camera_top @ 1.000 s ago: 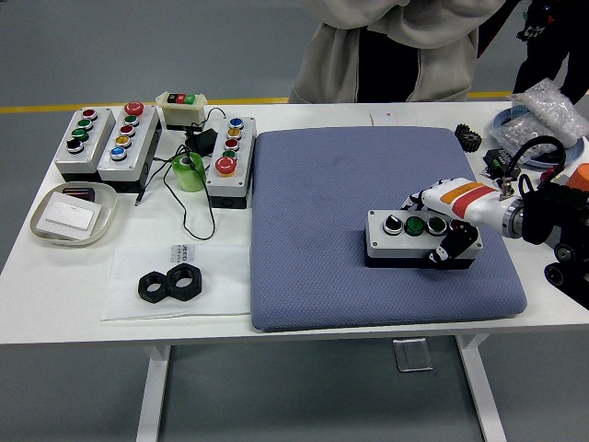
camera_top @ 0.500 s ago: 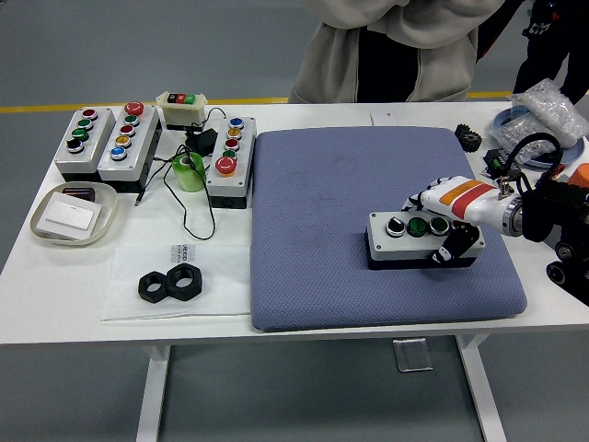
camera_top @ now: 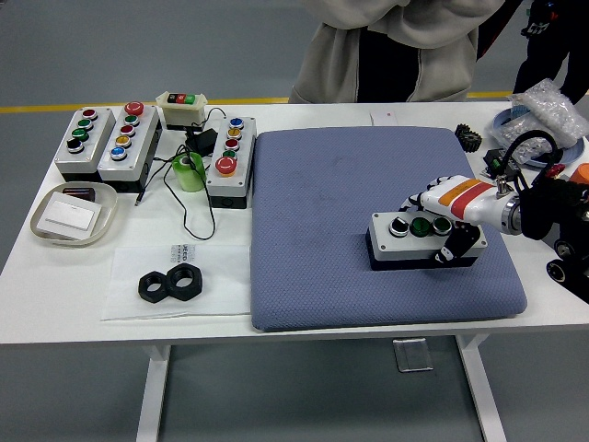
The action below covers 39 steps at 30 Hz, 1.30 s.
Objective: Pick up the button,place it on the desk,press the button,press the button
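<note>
A grey button box (camera_top: 405, 234) with a black knob and green buttons on top lies on the blue-grey pad (camera_top: 313, 230), right of its middle. My right hand (camera_top: 444, 224), white with an orange stripe, comes in from the right edge and is closed around the box's right end, fingers on its far side and thumb (camera_top: 450, 250) on its near side. The box sits flat on the pad. The left arm is out of sight.
Several other button boxes (camera_top: 120, 138) stand at the table's back left, with a green tape roll (camera_top: 189, 171), a grey tray (camera_top: 72, 215) and two black nuts (camera_top: 171, 283). Bags and parts (camera_top: 543, 110) crowd the right edge. A person (camera_top: 396, 46) stands at the far side.
My right hand and the button box have shifted very slightly on the pad, the grip eased a little.
</note>
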Motion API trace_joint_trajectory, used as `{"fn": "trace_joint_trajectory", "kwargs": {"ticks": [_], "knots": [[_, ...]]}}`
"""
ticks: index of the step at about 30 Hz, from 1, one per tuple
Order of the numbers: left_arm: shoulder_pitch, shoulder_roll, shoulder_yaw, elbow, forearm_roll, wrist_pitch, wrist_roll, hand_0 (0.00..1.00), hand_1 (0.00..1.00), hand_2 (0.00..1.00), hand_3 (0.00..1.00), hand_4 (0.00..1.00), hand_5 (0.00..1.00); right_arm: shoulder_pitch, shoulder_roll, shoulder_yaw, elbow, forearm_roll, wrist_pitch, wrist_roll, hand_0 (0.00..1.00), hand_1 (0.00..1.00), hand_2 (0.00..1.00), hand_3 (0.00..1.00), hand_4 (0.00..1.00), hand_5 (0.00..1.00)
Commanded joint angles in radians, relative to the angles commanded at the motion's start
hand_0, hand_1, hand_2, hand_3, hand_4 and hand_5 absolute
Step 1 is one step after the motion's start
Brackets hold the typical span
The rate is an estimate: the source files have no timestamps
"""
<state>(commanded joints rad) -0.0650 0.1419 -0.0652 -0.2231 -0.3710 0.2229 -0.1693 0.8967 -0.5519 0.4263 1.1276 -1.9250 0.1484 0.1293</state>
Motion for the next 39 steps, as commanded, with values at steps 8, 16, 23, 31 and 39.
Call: {"fn": "trace_joint_trajectory", "kwargs": {"ticks": [8, 16, 23, 31, 39], "knots": [[-0.002, 0.0, 0.003, 0.0, -0.004, 0.0, -0.001, 0.718, 0.833, 0.897, 0.824, 0.644, 0.998, 0.0, -0.002, 0.008, 0.0, 0.017, 0.034, -0.007, 0.984, 0.836, 0.931, 0.998, 0.925, 0.02], [-0.002, -0.001, 0.0, 0.001, -0.003, 0.0, 0.0, 0.715, 0.833, 0.896, 0.824, 0.644, 0.998, -0.008, -0.008, 0.029, 0.024, 0.065, 0.051, -0.01, 0.998, 0.899, 0.995, 0.998, 0.932, 0.013], [-0.003, 0.0, 0.005, 0.001, -0.01, -0.001, -0.002, 0.715, 0.833, 0.897, 0.824, 0.645, 0.998, -0.022, -0.021, 0.075, 0.048, 0.095, 0.032, -0.007, 0.998, 0.939, 0.998, 0.998, 0.969, 0.071], [-0.002, 0.0, 0.007, 0.001, -0.013, -0.001, -0.003, 0.712, 0.833, 0.897, 0.824, 0.645, 0.998, -0.06, -0.059, 0.16, 0.122, 0.132, 0.087, -0.043, 0.998, 0.952, 0.998, 0.998, 0.975, 0.091], [0.0, 0.001, 0.017, 0.001, -0.028, -0.003, -0.008, 0.708, 0.833, 0.897, 0.824, 0.645, 0.998, -0.169, -0.131, 0.32, 0.254, 0.282, -0.051, -0.13, 0.998, 0.95, 0.998, 0.998, 0.976, 0.108]]}}
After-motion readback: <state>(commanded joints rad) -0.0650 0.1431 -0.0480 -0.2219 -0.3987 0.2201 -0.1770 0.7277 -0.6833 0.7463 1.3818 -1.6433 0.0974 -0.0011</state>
